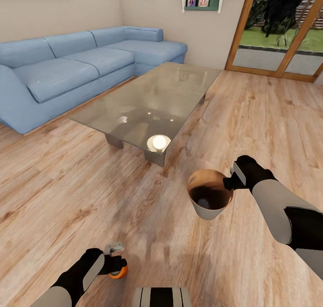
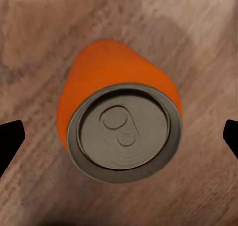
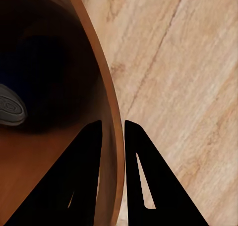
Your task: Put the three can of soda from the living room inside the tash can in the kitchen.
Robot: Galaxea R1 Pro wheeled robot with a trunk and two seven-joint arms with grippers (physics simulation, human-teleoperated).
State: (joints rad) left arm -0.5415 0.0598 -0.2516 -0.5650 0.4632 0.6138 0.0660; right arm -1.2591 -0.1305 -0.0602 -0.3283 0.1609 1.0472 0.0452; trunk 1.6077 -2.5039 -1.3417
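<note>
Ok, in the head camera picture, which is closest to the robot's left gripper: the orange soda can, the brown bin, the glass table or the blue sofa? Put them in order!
From the left gripper:
1. Soda can, right at the gripper, low on the floor.
2. Brown bin, over on the right, held by the right gripper.
3. Glass table, ahead in the middle.
4. Blue sofa, behind the table, by the wall.

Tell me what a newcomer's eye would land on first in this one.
Probably the brown bin, held off the wood floor by the right end effector, which pinches its rim; a grey can top shows inside. Next, the orange soda can between the left end effector's open fingers, then the blue sofa behind the glass table.
</note>
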